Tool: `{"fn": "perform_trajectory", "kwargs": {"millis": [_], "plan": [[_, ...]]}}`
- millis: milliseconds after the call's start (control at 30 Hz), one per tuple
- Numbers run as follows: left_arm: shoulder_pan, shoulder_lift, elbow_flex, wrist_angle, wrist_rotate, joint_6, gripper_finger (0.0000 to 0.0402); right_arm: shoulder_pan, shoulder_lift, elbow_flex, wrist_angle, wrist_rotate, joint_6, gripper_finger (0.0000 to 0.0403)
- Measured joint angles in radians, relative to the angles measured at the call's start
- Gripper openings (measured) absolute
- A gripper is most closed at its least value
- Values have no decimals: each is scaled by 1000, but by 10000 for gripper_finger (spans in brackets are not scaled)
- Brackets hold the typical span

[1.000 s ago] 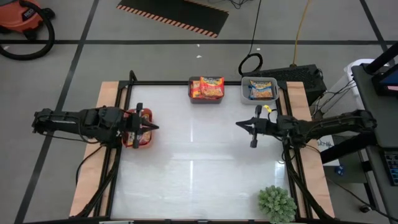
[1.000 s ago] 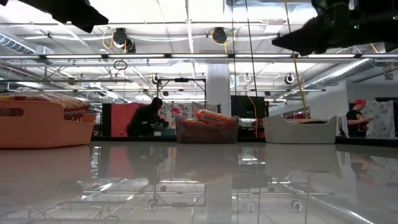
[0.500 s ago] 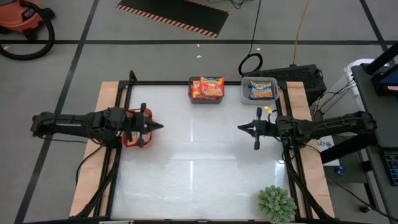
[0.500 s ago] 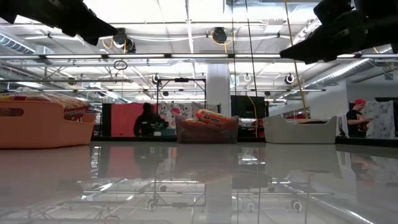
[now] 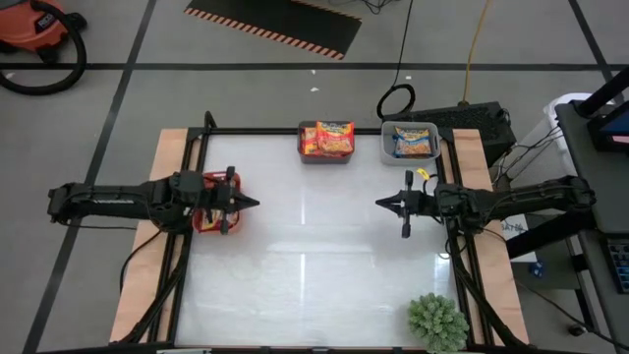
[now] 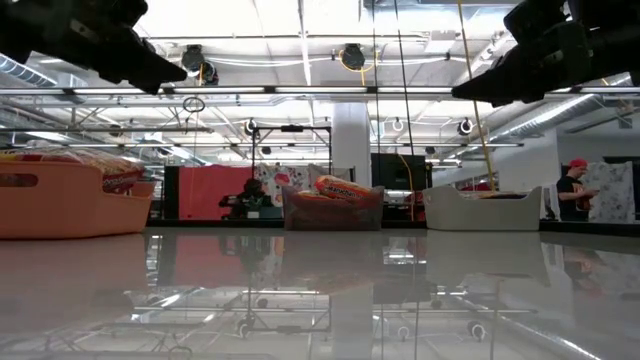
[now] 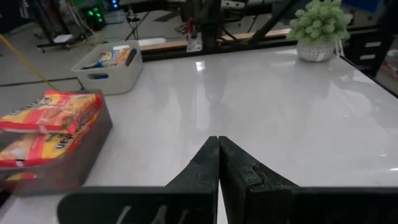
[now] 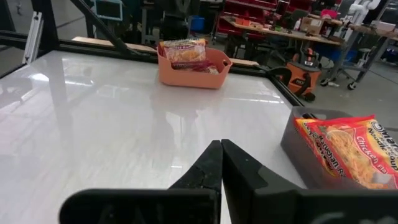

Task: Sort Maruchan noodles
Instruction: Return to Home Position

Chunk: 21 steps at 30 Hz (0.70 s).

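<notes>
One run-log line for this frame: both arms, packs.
left pincer: shut, empty, raised by orange bin | right pincer: shut, empty, raised at table's right | noodle packs: binned

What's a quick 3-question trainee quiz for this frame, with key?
1. True or false: a pack lies loose on the table.
2. Which bin sits beneath the left arm in the high view? A orange bin; B dark bin; C white bin.
3. Fill in: the fingers of the left gripper and the right gripper are ___.
Key: 1 false, every visible one of the packs is in a bin. 2 A. 3 shut.
</notes>
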State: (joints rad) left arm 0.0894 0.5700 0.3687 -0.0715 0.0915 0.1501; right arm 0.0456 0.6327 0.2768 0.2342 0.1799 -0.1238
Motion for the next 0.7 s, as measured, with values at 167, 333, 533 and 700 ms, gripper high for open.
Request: {"fn": "perform_trajectory", "kwargs": {"millis": [167, 333, 533, 700], "plan": [[32, -35, -29, 14, 63, 15, 4, 0, 0, -1, -7, -1, 0, 0], [67, -76, -57, 16, 117, 21, 4, 0, 0, -65, 47, -2, 0, 0], [114, -133, -103, 23, 173, 22, 4, 0, 0, -139, 175, -12, -1, 0], [163, -173, -129, 25, 173, 22, 4, 0, 0, -158, 188, -27, -16, 0]]}}
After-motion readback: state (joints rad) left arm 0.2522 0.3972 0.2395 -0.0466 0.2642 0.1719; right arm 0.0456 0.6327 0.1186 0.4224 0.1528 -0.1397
